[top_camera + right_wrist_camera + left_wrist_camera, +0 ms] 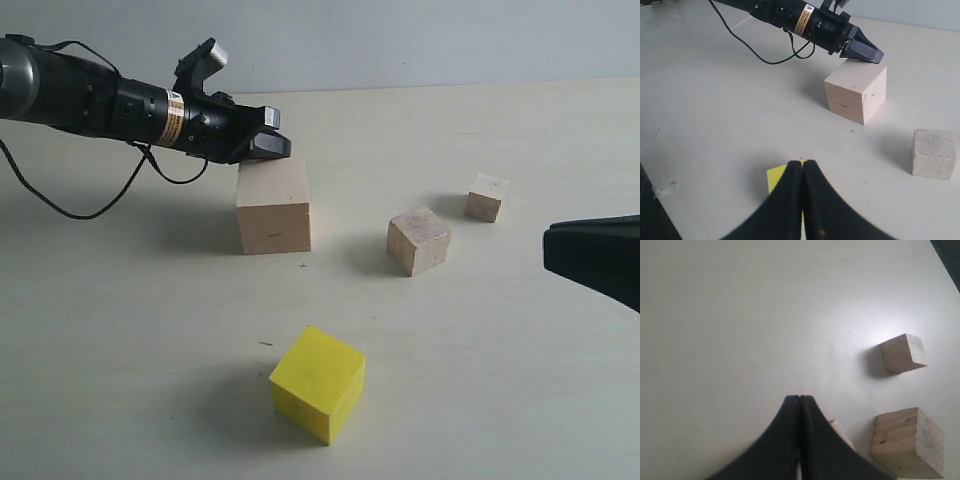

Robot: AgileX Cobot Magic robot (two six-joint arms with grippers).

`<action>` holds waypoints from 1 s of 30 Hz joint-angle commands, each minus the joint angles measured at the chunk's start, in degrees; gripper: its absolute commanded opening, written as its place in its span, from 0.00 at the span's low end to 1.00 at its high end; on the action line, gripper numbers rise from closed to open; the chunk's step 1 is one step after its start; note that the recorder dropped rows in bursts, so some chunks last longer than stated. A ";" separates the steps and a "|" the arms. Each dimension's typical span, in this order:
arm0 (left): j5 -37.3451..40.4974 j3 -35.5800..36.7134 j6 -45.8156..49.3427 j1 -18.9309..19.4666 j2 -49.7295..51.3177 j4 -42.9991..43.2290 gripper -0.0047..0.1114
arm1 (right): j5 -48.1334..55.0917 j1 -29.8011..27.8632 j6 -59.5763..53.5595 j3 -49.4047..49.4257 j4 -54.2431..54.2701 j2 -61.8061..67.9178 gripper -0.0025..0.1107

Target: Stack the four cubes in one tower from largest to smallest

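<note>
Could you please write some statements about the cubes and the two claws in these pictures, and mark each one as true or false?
1. The large wood cube, the yellow cube, the medium wood cube and the small wood cube each rest separately on the table. True.
2. Two cubes are already stacked. False: no cube lies on another.
3. The left claw and the right claw are both shut. True.
4. The right claw holds the small wood cube. False: it holds nothing, and that cube lies on the table.
5. The left claw is by the top of the large wood cube. True; whether they touch is unclear.
</note>
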 commanded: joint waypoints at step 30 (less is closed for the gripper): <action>2.06 6.67 4.18 -1.43 -13.49 3.38 0.04 | -1.22 0.14 -0.39 -0.34 0.06 0.16 0.02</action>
